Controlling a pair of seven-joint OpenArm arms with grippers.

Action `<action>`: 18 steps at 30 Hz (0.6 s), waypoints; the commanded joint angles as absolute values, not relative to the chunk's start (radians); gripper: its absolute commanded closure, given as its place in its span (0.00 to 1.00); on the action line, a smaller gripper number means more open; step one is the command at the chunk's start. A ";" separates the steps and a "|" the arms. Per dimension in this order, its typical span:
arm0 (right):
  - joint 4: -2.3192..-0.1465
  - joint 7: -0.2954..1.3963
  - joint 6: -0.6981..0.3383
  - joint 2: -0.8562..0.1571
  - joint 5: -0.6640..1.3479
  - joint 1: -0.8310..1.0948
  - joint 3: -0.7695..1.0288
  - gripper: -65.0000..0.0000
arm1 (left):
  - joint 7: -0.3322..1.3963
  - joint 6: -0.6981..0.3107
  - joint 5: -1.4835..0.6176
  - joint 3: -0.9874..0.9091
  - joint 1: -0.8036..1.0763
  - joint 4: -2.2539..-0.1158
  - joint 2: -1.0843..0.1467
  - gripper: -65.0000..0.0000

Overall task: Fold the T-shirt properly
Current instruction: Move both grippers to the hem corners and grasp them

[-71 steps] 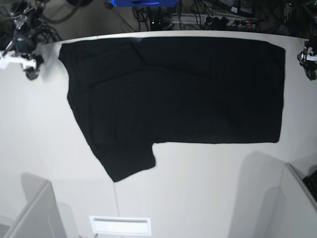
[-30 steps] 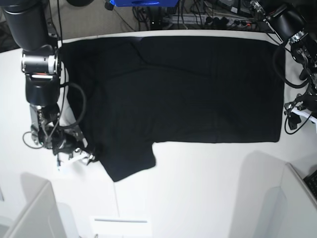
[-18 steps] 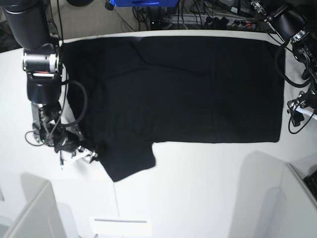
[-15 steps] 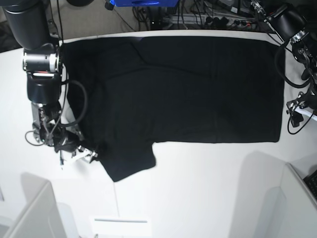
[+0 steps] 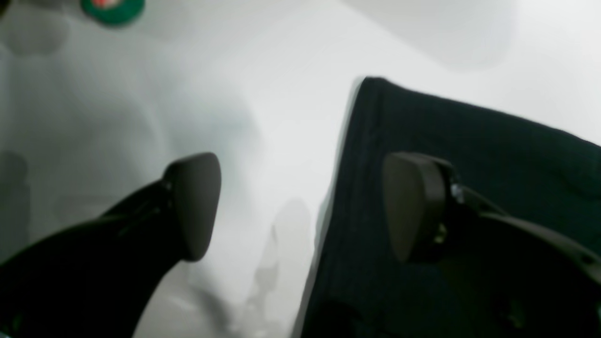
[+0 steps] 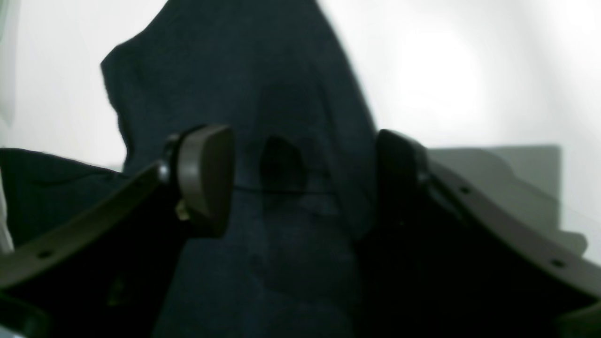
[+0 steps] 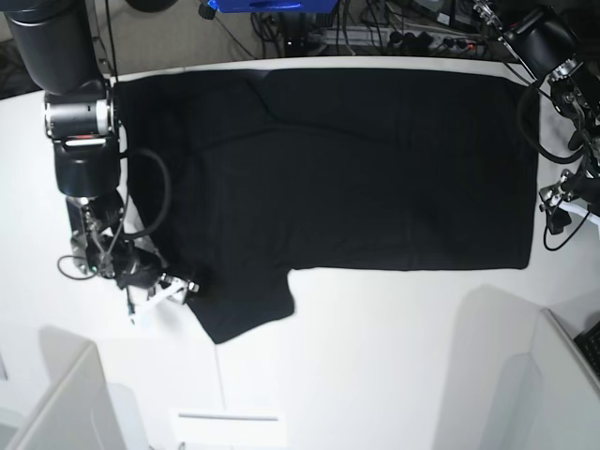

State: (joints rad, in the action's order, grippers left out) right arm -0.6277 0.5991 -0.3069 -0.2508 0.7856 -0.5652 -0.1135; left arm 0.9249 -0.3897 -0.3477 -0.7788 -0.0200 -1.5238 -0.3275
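Straddling the hem edge in the left wrist view, the left claw is spread, one pad over the black T-shirt, the other over bare white tabletop. Right wrist view: right claw also spread, the sleeve's soft matte cloth lying between its pads, nothing pinched yet. Base view: T-shirt lies flat, long axis left-right across the tabletop, left claw at the hem end, right claw at the near sleeve.
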 commanded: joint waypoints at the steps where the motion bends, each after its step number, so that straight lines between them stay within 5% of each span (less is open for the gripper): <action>1: -0.631 0.621 -0.305 -0.263 0.785 -0.584 -0.111 0.43 | 0.903 -0.386 -0.360 -0.786 -0.035 -1.531 -0.351 0.21; 7: -0.628 0.619 -0.300 -0.265 0.782 -0.584 -0.113 0.48 | 0.898 -0.386 -0.358 -0.780 -0.073 -1.455 -0.352 0.21; 11: -0.628 0.591 -0.298 -0.265 0.782 -0.584 -0.119 0.99 | 0.901 -0.386 -0.357 -0.779 -0.160 -1.330 -0.355 0.21; 18: -0.628 0.595 -0.298 -0.263 0.782 -0.584 -0.119 1.00 | 0.894 -0.390 -0.228 -0.636 -0.320 -1.118 -0.381 0.20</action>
State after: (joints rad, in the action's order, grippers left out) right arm -0.6186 0.5980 -0.2958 -0.2535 0.7776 -0.5537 -0.1200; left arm 0.9092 -0.3935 -0.2203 -0.6331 -0.2996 -1.0996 -0.3653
